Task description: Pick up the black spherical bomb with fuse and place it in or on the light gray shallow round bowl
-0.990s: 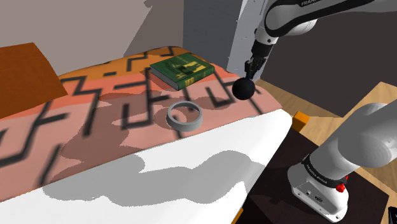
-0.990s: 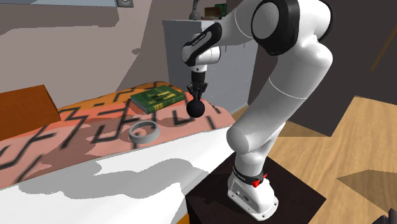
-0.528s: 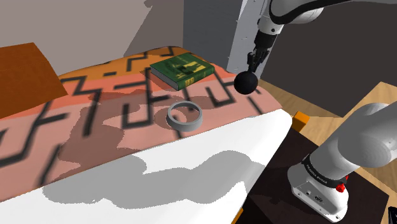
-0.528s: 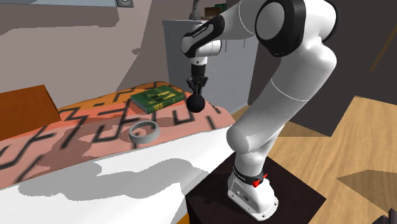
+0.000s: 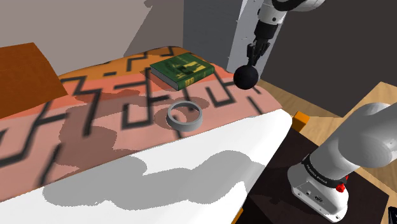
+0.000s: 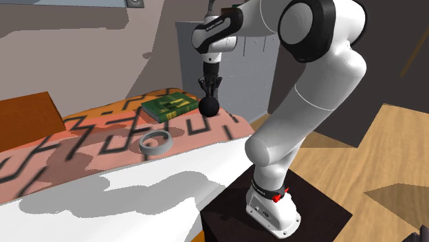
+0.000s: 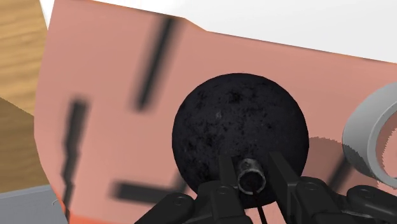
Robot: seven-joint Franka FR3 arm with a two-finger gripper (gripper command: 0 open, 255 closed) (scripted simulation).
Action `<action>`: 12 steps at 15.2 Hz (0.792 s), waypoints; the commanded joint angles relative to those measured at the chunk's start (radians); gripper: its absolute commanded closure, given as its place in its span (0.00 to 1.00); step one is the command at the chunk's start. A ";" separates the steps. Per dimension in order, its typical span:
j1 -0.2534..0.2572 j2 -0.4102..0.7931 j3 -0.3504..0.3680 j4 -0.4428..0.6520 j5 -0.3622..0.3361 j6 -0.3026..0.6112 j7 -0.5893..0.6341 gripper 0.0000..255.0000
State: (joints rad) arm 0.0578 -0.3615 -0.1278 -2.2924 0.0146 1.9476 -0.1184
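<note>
The black round bomb (image 5: 246, 77) hangs in the air above the bed's patterned end, held by its short fuse stub (image 7: 250, 176). My gripper (image 5: 254, 57) is shut on that stub from above; in the wrist view its two fingers clasp the stub with the ball (image 7: 240, 135) below them. From the second exterior view the bomb (image 6: 209, 106) hovers just right of the green book. The grey shallow round bowl (image 5: 184, 116) lies on the bedspread, lower and to the shoulder view's left of the bomb; its rim (image 7: 372, 136) also appears beside the ball in the wrist view.
A green book (image 5: 181, 69) lies on the pink and black patterned bedspread (image 5: 114, 111) behind the bowl. A white sheet (image 5: 191, 165) covers the near part of the bed. A grey cabinet (image 6: 227, 55) stands behind the arm. Wooden floor (image 6: 371, 165) lies beyond the stand.
My gripper has risen with the bomb hanging from it, lifting it higher above the bedspread. The bowl and book have not moved.
</note>
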 commanded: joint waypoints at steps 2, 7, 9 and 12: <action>0.028 0.017 0.045 0.030 0.017 -0.011 0.065 1.00; 0.077 0.067 0.124 0.094 0.043 -0.018 0.181 1.00; 0.096 0.094 0.155 0.127 0.050 -0.022 0.227 1.00; 0.124 0.141 0.198 0.186 0.056 -0.029 0.295 1.00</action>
State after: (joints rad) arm 0.1718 -0.2376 0.0547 -2.1367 0.0691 1.9286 0.1504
